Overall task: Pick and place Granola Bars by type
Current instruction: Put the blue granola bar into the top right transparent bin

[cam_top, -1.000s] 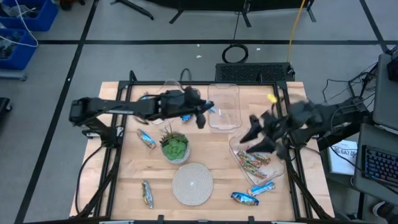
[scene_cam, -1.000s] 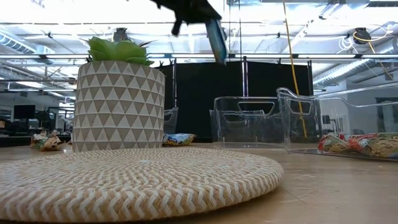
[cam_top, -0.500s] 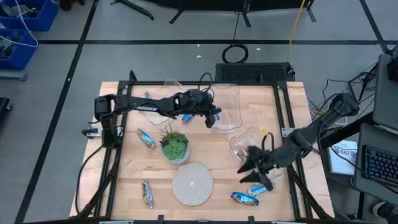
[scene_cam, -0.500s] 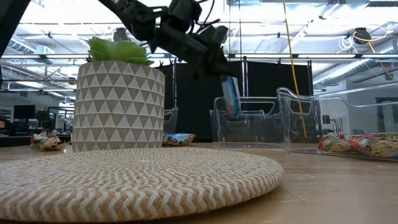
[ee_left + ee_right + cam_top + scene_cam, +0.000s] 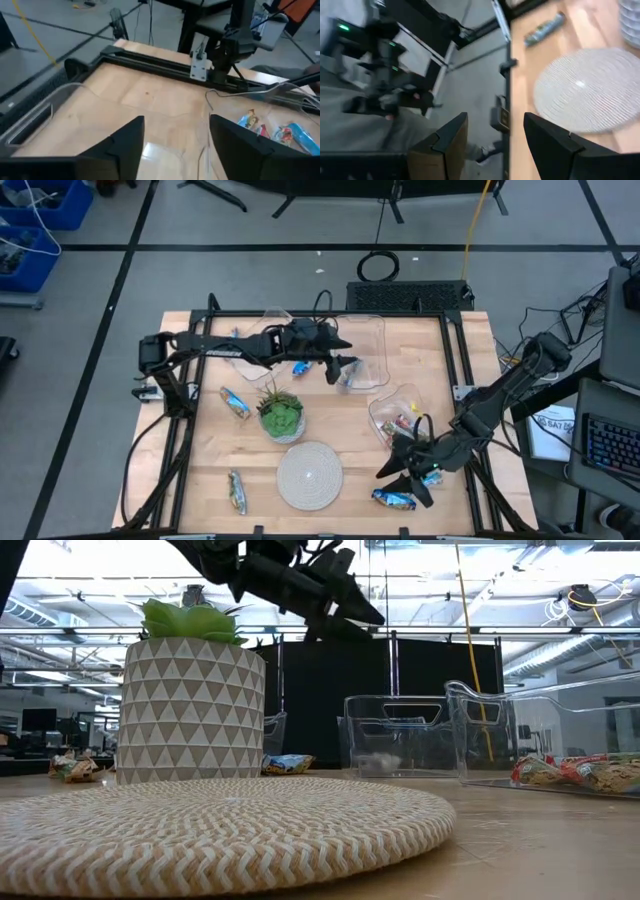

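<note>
My left gripper (image 5: 346, 362) hangs open above the middle clear bin (image 5: 368, 338); nothing is between its fingers (image 5: 175, 145). A blue granola bar (image 5: 346, 378) lies in that bin's near end and shows blurred low in the bin (image 5: 378, 762). My right gripper (image 5: 396, 476) is open well above the table's near right part. It is above a blue bar (image 5: 393, 499) and a blue-silver bar (image 5: 425, 479), both lying flat on the wood. Multicoloured bars (image 5: 402, 423) lie in the right clear bin (image 5: 385, 408).
A potted plant (image 5: 280, 416) and a round woven mat (image 5: 310, 475) stand mid-table. Loose bars lie at the left (image 5: 235, 402), the near left (image 5: 237, 492) and beside the middle bin (image 5: 300, 367). A third clear bin (image 5: 262, 330) stands far left.
My left gripper has gone a little toward the table's right edge, over the middle bin, and has opened. The blue bar it held has fallen into that bin. My right gripper has left the right bin and gone down toward the near edge, staying open.
</note>
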`<state>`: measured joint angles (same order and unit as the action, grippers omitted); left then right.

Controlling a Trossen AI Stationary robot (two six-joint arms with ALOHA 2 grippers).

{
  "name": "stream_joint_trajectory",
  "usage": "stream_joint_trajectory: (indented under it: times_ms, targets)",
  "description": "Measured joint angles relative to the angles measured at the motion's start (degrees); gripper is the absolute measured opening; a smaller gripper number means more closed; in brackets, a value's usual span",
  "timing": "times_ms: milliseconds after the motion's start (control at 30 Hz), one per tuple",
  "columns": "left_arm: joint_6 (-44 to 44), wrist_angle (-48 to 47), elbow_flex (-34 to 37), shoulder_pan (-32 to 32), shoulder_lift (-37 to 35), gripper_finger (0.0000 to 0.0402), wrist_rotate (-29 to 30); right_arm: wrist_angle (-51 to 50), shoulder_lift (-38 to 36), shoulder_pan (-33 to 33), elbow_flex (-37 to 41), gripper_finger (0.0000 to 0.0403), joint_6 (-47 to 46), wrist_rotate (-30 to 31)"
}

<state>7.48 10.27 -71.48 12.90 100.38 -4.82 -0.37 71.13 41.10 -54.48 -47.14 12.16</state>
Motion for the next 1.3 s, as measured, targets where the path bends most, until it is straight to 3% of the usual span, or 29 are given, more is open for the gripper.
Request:
stream_joint_trajectory:
  times_ms: [133,300,533,900,1000,1300]
  targets:
    - [7.37,-2.70,-0.17,0.27,-0.84,0.0257,-8.11,2.53,0.92,0.51,-0.04,0.0185,-0.82,0.07]
    - [19.06,-7.24,-0.31,-3.39,-6.90,0.0267,-18.74,0.80,5.52,5.92,-0.36,0.0185,-6.03,0.07]
    - [17.89,-17.31,-0.33,-11.19,-16.26,0.0250,-15.88,-10.13,15.74,9.61,-6.33,0.0185,-18.14,2.31]
    - [22.16,-22.12,-0.28,-17.13,-19.96,0.0248,-14.13,-13.69,26.90,4.77,-6.97,0.0185,-16.95,-1.93]
    - [23.08,-22.65,-0.28,-17.87,-19.96,0.0248,-14.56,-13.79,27.74,2.65,-6.96,0.0185,-16.17,-5.01]
    - [23.08,-23.09,-0.28,-20.18,-19.96,0.0248,-14.63,-20.04,26.03,1.09,-7.02,0.0185,-11.51,-6.30]
